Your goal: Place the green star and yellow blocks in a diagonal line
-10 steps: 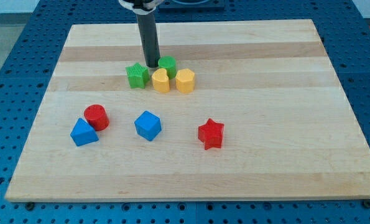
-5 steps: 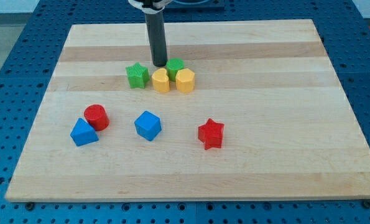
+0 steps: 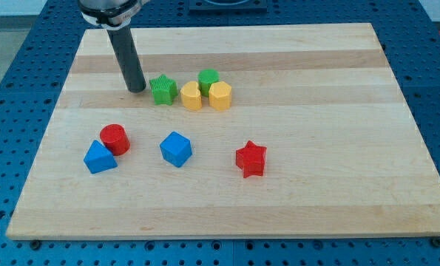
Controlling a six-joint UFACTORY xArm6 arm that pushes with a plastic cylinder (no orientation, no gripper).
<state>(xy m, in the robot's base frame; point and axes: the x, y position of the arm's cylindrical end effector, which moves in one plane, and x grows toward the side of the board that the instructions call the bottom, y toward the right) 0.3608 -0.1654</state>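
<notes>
Green star (image 3: pixel 163 90): upper middle of the board (image 3: pixel 316 177), just left of two yellow blocks (image 3: pixel 192 96) (image 3: pixel 220 96).
My tip (image 3: pixel 137 89): just beside the star, on its left, apart.
Gripper: none, only a rod.
Push direction: probably toward the view's right.

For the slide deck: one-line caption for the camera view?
My tip sits just left of the green star, beside two yellow blocks.

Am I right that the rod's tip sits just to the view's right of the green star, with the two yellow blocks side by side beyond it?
Not quite: in the camera view my tip sits just to the view's left of the green star, not its right. The two yellow blocks do sit side by side, on the star's right.
</notes>
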